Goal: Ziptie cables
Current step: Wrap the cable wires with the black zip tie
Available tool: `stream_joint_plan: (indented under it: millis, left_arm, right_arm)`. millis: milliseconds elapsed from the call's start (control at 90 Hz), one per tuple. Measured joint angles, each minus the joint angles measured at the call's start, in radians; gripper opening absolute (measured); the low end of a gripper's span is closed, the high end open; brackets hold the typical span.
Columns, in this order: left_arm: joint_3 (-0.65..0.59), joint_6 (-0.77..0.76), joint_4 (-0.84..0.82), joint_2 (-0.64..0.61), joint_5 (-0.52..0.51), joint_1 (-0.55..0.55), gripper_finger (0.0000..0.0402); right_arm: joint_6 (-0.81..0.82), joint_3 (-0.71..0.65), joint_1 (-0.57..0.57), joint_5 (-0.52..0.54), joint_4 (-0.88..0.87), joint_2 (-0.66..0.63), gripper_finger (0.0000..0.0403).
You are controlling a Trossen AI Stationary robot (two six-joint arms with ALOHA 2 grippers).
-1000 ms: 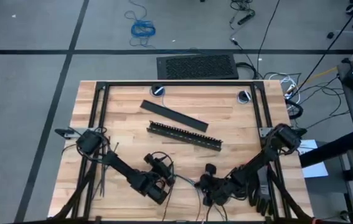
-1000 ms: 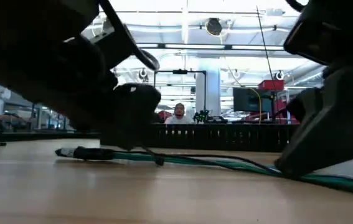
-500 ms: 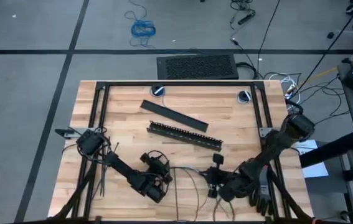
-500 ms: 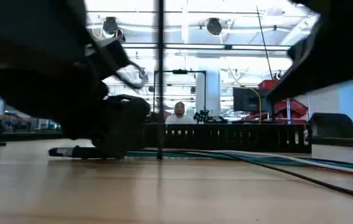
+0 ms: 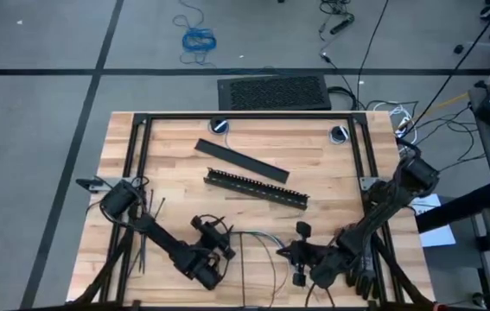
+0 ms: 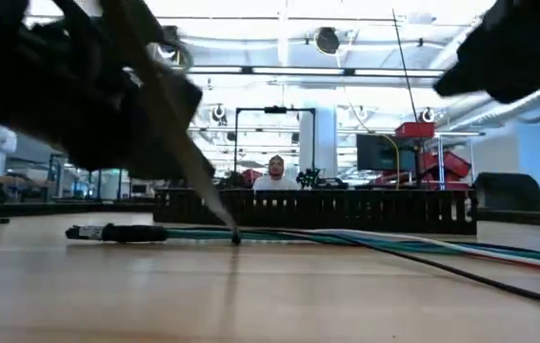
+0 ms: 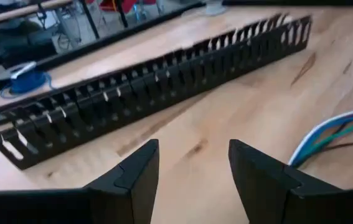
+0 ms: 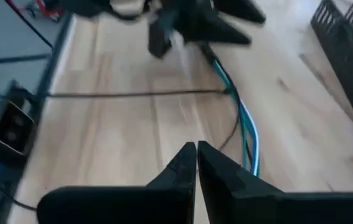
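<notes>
On my high view the arms sit at the left and right edges of the wooden surface (image 5: 184,177). My left gripper (image 5: 224,245) is near the front left of centre, and its wrist camera shows the fingers (image 7: 140,168) spread apart with bare wood between them, grasping nothing. My right gripper (image 5: 300,255) is front right of centre; in its wrist view the fingers (image 8: 185,163) are pressed together tip to tip, and I see nothing caught in them.

The cables (image 5: 257,242) lie flat on the surface between the two grippers, blue, green and pale strands running side by side. In the low view they stretch across the wood (image 6: 365,246), one end in a dark sleeve. A ziptie (image 8: 132,94) lies across them as a thin black line; whether it wraps them I cannot tell. More zipties (image 5: 145,238) lie by the left arm's base.

The one container here is the slotted duct (image 5: 256,187), mid-surface, well behind the cables. Through the left wrist view its channel (image 7: 157,84) holds no wires that I can see. A flat bar (image 5: 240,161) lies just behind it.
</notes>
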Motion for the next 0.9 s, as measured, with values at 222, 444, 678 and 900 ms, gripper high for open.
stream_joint_plan:
  millis: [222, 444, 678, 900]
  left_arm:
    - [0.000, -0.184, -0.120, -0.004, -0.040, 0.003, 0.0191]
    - [-0.017, -0.376, -0.263, -0.004, 0.000, -0.006, 0.0191]
    - [-0.018, -0.430, -0.308, -0.006, 0.002, -0.040, 0.0191]
    - [-0.018, -0.530, -0.396, -0.007, 0.015, -0.041, 0.0191]
  right_arm:
    - [0.046, 0.000, -0.009, -0.047, 0.126, 0.036, 0.0009]
    - [-0.035, 0.001, -0.003, -0.092, 0.239, 0.036, 0.0009]
    - [-0.163, 0.002, 0.022, -0.152, 0.401, 0.034, 0.0009]
    - [-0.490, 0.002, -0.080, 0.231, 0.322, -0.130, 0.0009]
